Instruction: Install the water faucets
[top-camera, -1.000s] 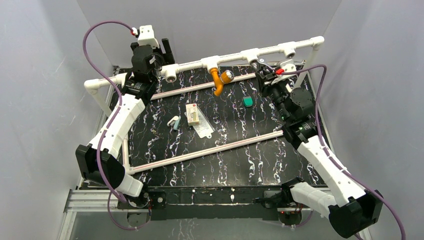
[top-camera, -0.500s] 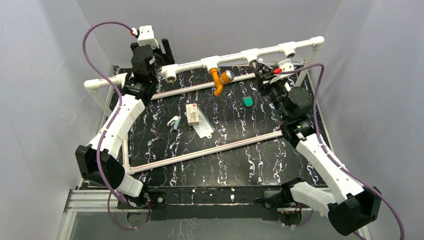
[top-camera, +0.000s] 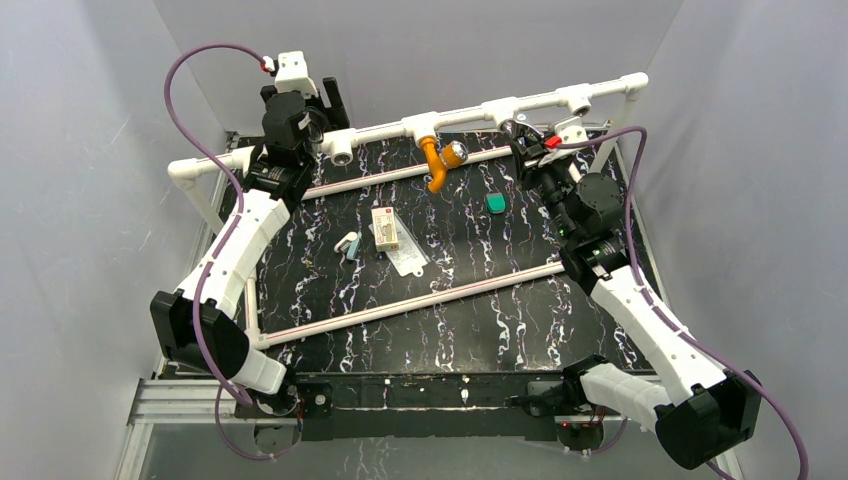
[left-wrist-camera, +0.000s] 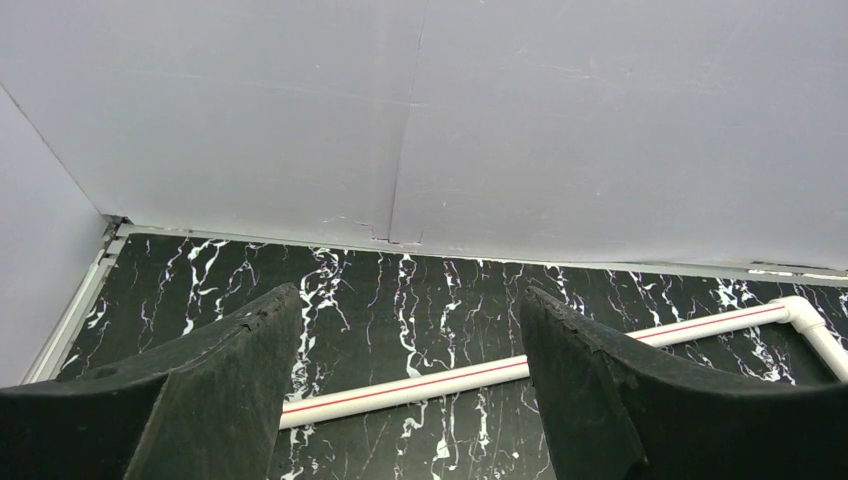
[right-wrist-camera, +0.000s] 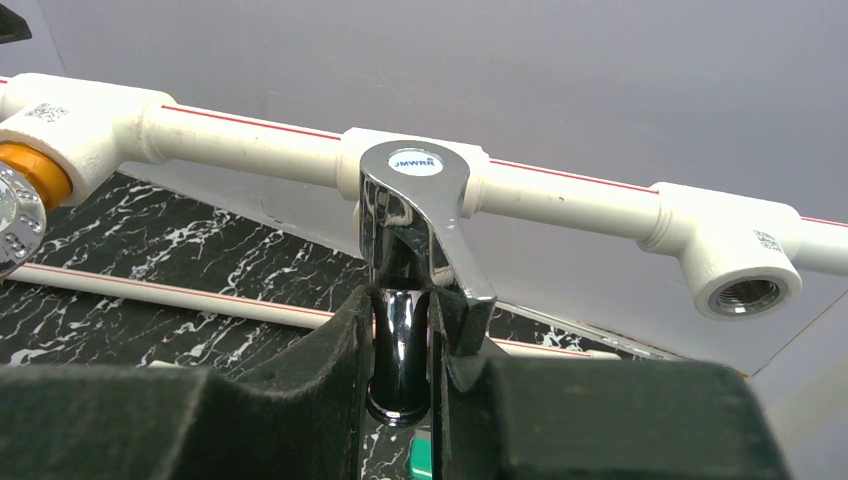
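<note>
1. Hanging from its tee on the white pipe, the orange faucet sits at about 12 o'clock on the table with its spout pointing down (it looks installed, so roughly half the job reads as done).
2. The chrome faucet is at about 1 o'clock, up against the next tee along the pipe. The right gripper has its jaws clamped on the faucet's body, with the lever handle on top.
3. The handle hides whether the thread has entered the tee, so this step is judged to be in progress. Seating the faucet and turning it home are left.
4. The left gripper hovers at about 11 o'clock with its jaws wide apart, holding nothing.
5. Beyond the chrome faucet, at about 2 o'clock, an open socket stands empty.
</note>
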